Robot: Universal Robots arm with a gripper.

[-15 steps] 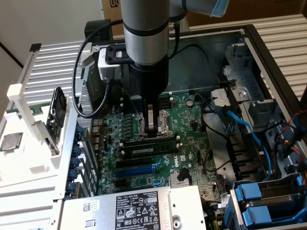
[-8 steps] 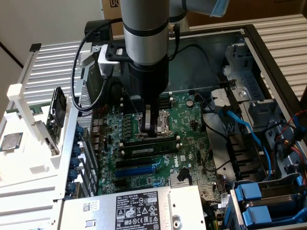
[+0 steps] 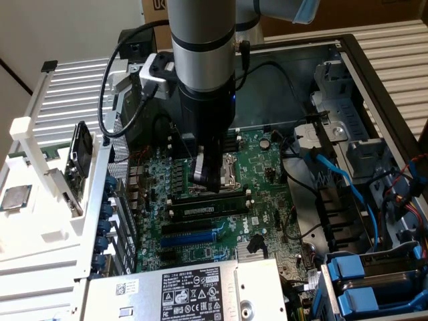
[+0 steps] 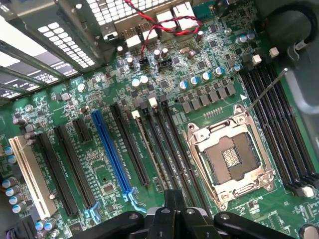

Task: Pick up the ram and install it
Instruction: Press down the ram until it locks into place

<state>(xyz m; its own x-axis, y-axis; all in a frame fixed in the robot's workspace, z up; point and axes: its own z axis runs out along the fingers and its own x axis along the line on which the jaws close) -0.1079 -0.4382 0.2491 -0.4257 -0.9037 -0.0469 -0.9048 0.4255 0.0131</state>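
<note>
Exterior view puts the ram (image 3: 204, 210) edge-up in a memory slot just beside the processor socket (image 3: 224, 172), as far as I can judge. My gripper (image 3: 208, 182) hangs clenched above the slots, grasping nothing. I reckon the stick is light, stiff and fragile, so hold it by its long edges, not its chips.

Even, fairly bright indoor light fills both views. In the exterior view the arm (image 3: 202, 80) casts a soft shadow over the motherboard (image 3: 221, 200), and the white rack (image 3: 40, 194) looks nearly washed out. In the wrist view, daylight blows out the perforated case wall (image 4: 124, 10); the socket frame (image 4: 232, 157) glints, and the slots look straight even near the edges.
</note>
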